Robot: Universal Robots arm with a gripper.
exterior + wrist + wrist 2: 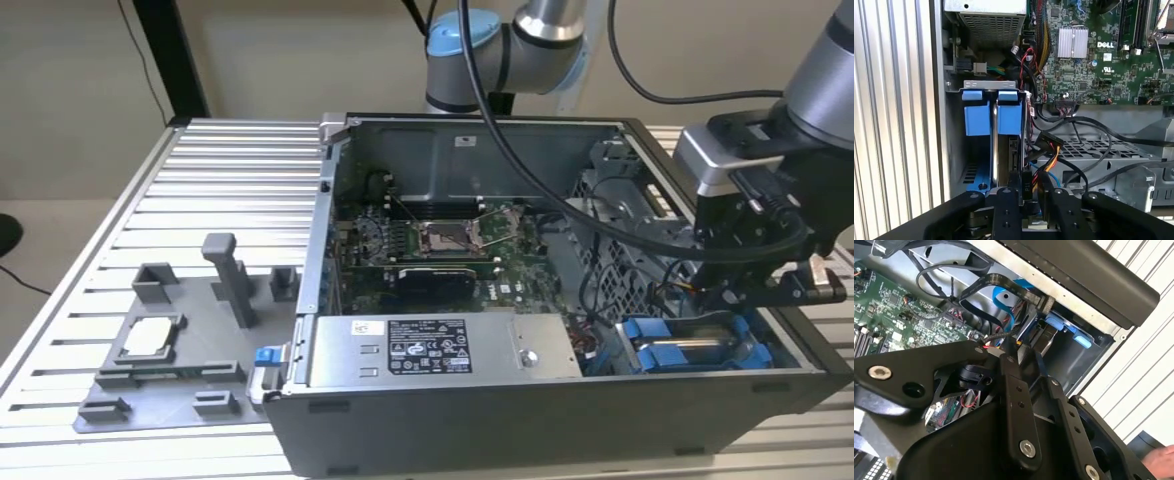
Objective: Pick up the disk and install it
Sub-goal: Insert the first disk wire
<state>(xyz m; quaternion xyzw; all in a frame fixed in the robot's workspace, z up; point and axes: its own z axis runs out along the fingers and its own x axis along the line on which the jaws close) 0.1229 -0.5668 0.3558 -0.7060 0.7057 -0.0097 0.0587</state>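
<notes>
Disk (705,352), silver-grey in blue plastic frame, is seen at exterior view's lower right beneath black gripper (741,300), grip open; insertion judged in hand, straight seating required.

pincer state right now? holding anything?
Pincer: open, holding nothing. It is right above the disk, which stands in the corner bay of the computer case.

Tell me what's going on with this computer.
A robot arm is working inside an open computer case on a slatted table. Its hand sits low in the case's corner at the exterior view's right, directly over the drive bay. In the first wrist view the disk, in its blue frame, stands on edge in that bay beside a second blue tab. The hand is open and does not grip the disk.
</notes>
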